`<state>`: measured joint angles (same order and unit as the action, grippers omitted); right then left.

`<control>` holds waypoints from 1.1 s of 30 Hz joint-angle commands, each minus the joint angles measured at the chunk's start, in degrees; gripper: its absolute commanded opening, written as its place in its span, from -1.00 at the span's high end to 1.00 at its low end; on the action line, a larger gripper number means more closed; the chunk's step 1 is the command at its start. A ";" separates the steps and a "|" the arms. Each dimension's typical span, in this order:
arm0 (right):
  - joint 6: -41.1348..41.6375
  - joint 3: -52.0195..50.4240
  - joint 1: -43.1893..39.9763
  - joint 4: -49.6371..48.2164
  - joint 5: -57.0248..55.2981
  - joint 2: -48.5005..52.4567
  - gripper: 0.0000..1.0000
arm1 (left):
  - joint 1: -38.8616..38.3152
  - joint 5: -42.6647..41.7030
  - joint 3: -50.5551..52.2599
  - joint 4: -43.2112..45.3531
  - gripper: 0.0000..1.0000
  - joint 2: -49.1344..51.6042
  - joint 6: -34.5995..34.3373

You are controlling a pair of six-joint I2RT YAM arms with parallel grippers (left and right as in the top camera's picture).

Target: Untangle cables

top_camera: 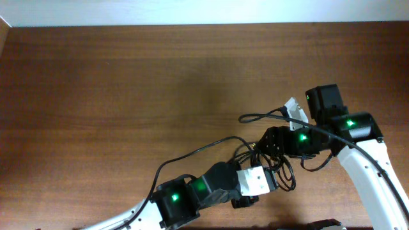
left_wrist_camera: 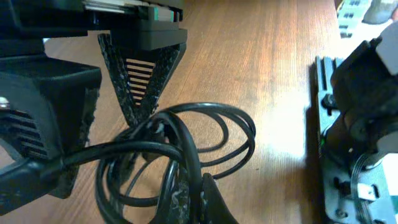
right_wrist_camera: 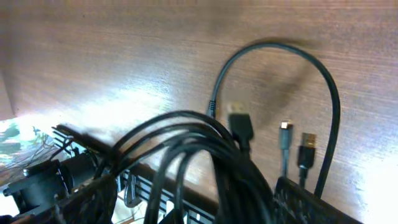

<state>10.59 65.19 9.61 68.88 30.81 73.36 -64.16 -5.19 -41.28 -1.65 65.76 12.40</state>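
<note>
Above the brown wooden table (top_camera: 128, 83), near its front edge right of middle, the cables (right_wrist_camera: 239, 177) bunch, one strand trailing left, between left gripper (top_camera: 279, 179) and right gripper (top_camera: 268, 145); whether either is clamped I cannot tell.

Two arms (top_camera: 185, 195) (top_camera: 365, 156), one tangle of cables (right_wrist_camera: 236, 174), three plugs (right_wrist_camera: 240, 124) (right_wrist_camera: 285, 134) (right_wrist_camera: 306, 146) showing.

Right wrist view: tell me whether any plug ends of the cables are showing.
Yes, three plugs show side by side against the wooden table, beside the black cables.
</note>
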 commanded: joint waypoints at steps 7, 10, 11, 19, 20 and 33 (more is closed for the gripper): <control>3.43 0.63 0.04 -5.84 -1.01 0.07 -0.60 | -0.17 21.33 -0.13 -3.13 1.00 -11.30 -18.29; 4.48 0.63 0.07 -8.31 -0.83 0.07 -0.60 | -0.17 22.38 -0.13 -3.21 1.00 -12.33 -20.98; 4.48 0.63 0.07 -8.50 -0.85 0.07 -0.60 | -0.17 23.50 -0.13 -3.19 1.00 -12.33 -22.67; 9.84 0.61 -6.03 -12.98 2.51 0.02 -0.60 | 0.22 32.26 -0.13 -4.59 1.00 -12.44 -29.75; 6.12 0.61 -5.88 -12.28 5.35 0.02 -0.60 | 1.75 32.24 -0.13 -4.63 1.00 -12.44 -29.75; -38.16 0.61 -5.88 -5.81 15.10 0.04 -0.50 | 8.20 17.79 -0.15 10.58 1.00 -13.00 -35.76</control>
<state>-21.52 65.25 3.77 63.02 44.56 73.36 -56.16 15.66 -40.95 6.44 54.30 -22.79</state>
